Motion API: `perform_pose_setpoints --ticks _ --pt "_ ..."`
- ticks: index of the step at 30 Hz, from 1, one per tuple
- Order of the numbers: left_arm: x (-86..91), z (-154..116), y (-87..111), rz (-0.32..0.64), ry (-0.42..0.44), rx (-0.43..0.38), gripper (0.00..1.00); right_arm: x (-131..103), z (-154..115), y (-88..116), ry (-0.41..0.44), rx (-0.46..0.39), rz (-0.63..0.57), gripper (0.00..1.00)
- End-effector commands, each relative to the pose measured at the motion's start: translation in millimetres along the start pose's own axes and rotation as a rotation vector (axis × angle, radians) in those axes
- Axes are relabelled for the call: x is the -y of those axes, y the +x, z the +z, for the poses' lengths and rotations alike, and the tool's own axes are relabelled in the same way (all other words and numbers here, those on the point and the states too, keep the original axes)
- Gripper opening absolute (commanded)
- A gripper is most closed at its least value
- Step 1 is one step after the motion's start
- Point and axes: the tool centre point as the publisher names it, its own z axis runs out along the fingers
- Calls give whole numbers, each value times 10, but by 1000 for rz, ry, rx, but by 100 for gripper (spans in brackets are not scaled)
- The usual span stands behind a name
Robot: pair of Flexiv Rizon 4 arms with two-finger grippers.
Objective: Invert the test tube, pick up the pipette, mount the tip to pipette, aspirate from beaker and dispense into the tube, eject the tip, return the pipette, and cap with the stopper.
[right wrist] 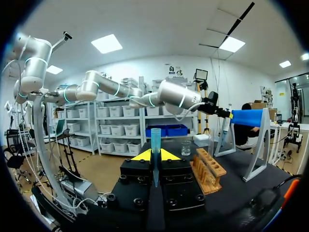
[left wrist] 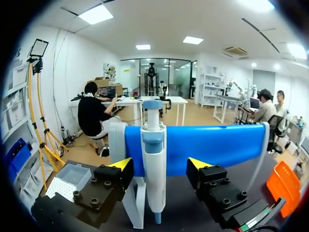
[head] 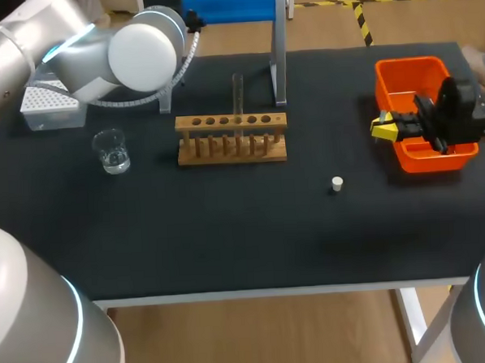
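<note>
Pipette (left wrist: 154, 159), white plastic with a pale blue collar and knob, hangs upright on the blue stand (left wrist: 217, 145) between the left gripper's (left wrist: 160, 166) fingers, which stand wide apart either side of it, not touching. Right gripper (right wrist: 155, 155), by the orange bin (head: 407, 65), has its fingers closed on a slim translucent teal tip (right wrist: 155, 137), wide end pointing up. Glass test tube (head: 238, 92) stands upright in the wooden rack (head: 233, 149) on the dark surface (head: 229, 231), clear beaker (head: 111, 149) off to one side of the rack, small white stopper (head: 336, 183) lying between rack and bin.
</note>
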Motion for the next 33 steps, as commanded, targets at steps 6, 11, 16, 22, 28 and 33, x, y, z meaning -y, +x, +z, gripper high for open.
perform_pose_setpoints --ticks 6,11,16,22,28,33 --pt "4 91 2 1 3 -8 71 -1 -1 7 1 1 -1 0" --pt "-5 116 -6 -2 1 -9 69 -1 -1 7 1 1 -1 0" --pt "-8 140 -20 -4 -1 -8 70 -1 -1 7 1 1 -1 0" --pt "-15 155 -28 -7 -3 -7 72 -1 -1 7 1 1 -1 0" --pt "-20 162 -34 -11 -1 -4 73 -1 -1 7 1 1 -1 0" --pt "-19 166 -38 -11 0 0 71 -1 -1 7 1 1 -1 0"
